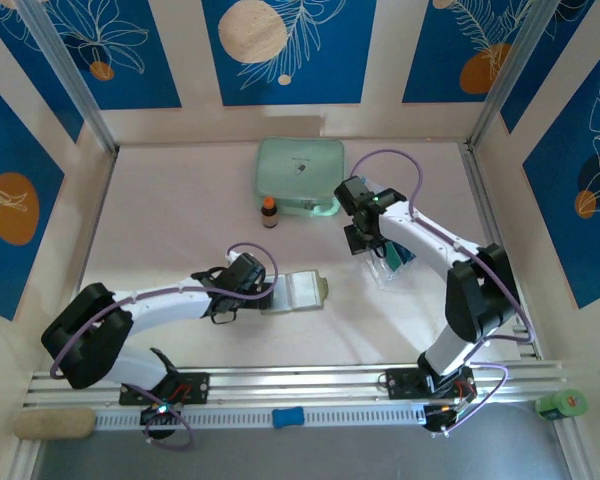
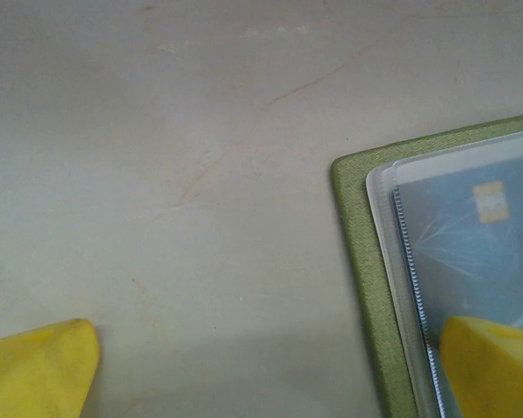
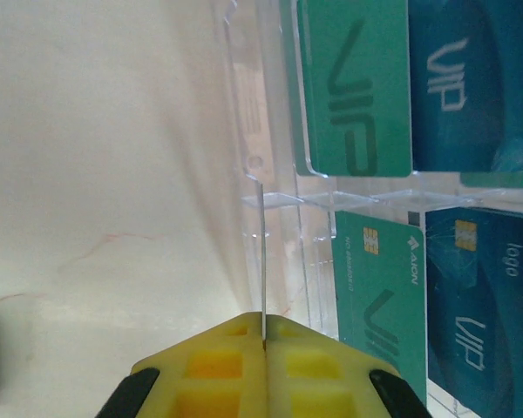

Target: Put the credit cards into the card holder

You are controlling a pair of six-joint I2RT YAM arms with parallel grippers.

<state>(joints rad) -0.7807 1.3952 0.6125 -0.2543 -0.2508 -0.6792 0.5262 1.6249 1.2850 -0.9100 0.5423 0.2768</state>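
Left fingers wide, astride card holder edge. Right fingers pinched on thin edge-on sheet; credit cards just beside them.

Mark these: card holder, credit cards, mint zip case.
card holder [image 1: 305, 290], top view, on its open clear pocket page.
credit cards [image 3: 357, 87], right wrist view, on the face of the upper teal card.
mint zip case [image 1: 300, 172], top view, centre of its lid.
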